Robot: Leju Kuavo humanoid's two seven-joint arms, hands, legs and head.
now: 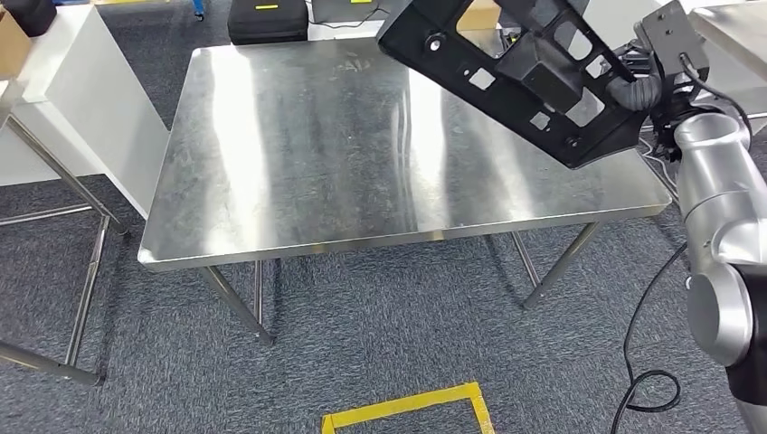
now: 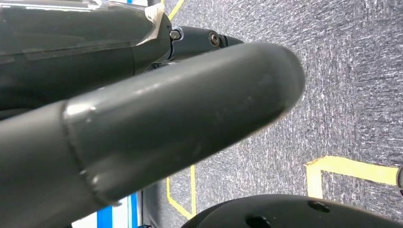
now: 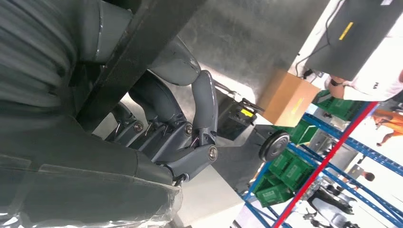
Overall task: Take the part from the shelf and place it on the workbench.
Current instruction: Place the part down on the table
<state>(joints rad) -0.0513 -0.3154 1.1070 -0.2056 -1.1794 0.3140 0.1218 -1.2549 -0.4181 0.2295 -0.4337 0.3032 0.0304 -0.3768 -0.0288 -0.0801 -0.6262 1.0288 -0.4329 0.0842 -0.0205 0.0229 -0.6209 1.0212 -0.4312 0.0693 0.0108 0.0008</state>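
Note:
A flat black part [image 1: 506, 72] with several cut-outs hangs tilted above the back right corner of the steel workbench [image 1: 317, 154]. My right hand [image 1: 638, 90] grips it at its right end, clear of the tabletop. In the right wrist view the part's dark edge [image 3: 142, 42] crosses the hand, with the fingers [image 3: 190, 118] curled around it. My left hand [image 2: 142, 118] hangs low over grey carpet, its thick thumb stretched out and nothing in it.
A white cabinet [image 1: 81, 99] stands left of the workbench and a black case [image 1: 267, 23] behind it. Yellow tape [image 1: 407, 407] marks the carpet in front. A cardboard box [image 3: 285, 97], blue racks with green crates [image 3: 285, 175] and a person [image 3: 370, 85] are beyond the bench.

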